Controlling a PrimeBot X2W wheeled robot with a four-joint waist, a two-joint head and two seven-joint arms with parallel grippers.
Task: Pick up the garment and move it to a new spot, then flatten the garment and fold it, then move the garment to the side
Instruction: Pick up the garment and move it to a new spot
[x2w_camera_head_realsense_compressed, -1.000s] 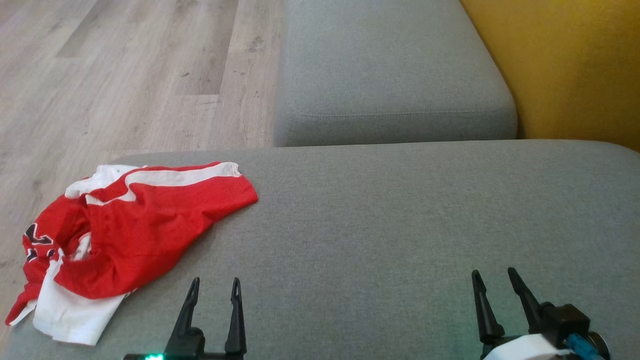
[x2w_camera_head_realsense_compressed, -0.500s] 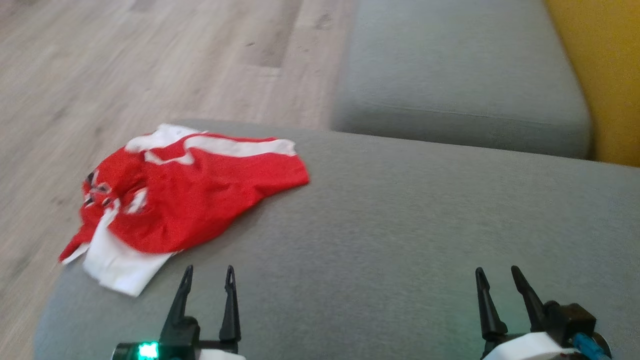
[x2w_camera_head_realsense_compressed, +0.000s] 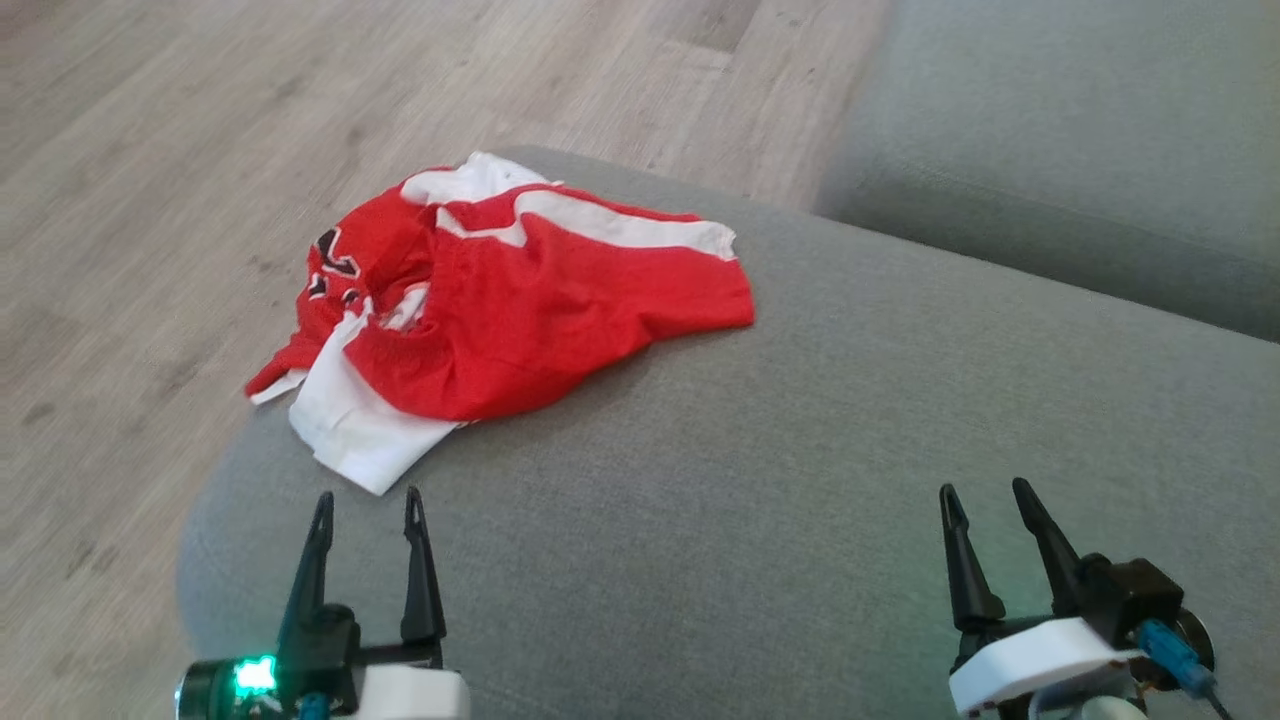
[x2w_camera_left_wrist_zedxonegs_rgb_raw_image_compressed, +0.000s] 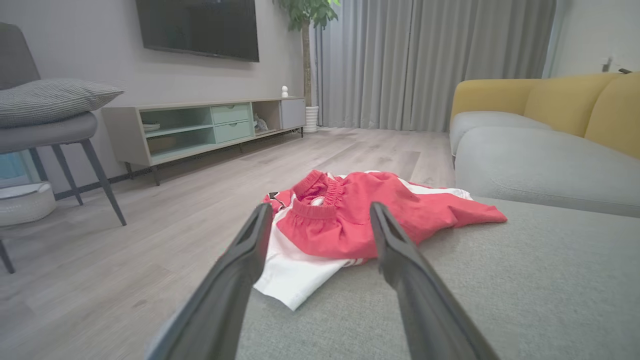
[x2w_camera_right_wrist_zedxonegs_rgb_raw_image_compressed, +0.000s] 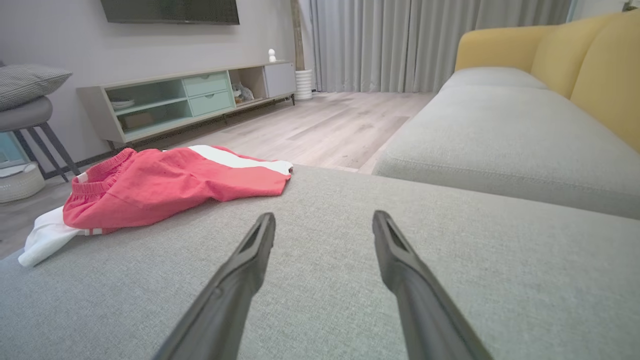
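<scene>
A crumpled red and white garment (x2w_camera_head_realsense_compressed: 500, 310) lies on the far left corner of the grey sofa cushion (x2w_camera_head_realsense_compressed: 800, 450), one edge hanging over the side. My left gripper (x2w_camera_head_realsense_compressed: 367, 495) stands open just short of its white hem, nothing between the fingers. In the left wrist view the garment (x2w_camera_left_wrist_zedxonegs_rgb_raw_image_compressed: 345, 220) lies straight ahead of the open left gripper (x2w_camera_left_wrist_zedxonegs_rgb_raw_image_compressed: 320, 210), elastic waistband facing me. My right gripper (x2w_camera_head_realsense_compressed: 985, 488) hovers open over bare cushion at the lower right. In the right wrist view the garment (x2w_camera_right_wrist_zedxonegs_rgb_raw_image_compressed: 165, 182) lies to the left of the open right gripper (x2w_camera_right_wrist_zedxonegs_rgb_raw_image_compressed: 322, 216).
A second grey cushion (x2w_camera_head_realsense_compressed: 1080, 150) lies beyond, with yellow backrests (x2w_camera_right_wrist_zedxonegs_rgb_raw_image_compressed: 590, 65) on the right. Wooden floor (x2w_camera_head_realsense_compressed: 150, 200) drops off past the cushion's left edge. A chair (x2w_camera_left_wrist_zedxonegs_rgb_raw_image_compressed: 50, 130), a low cabinet (x2w_camera_left_wrist_zedxonegs_rgb_raw_image_compressed: 210, 125) and curtains (x2w_camera_left_wrist_zedxonegs_rgb_raw_image_compressed: 425, 60) stand across the room.
The head camera has swung left, so the garment now sits nearer the picture's middle. Both grippers stay open and keep their places near the bottom edge.
</scene>
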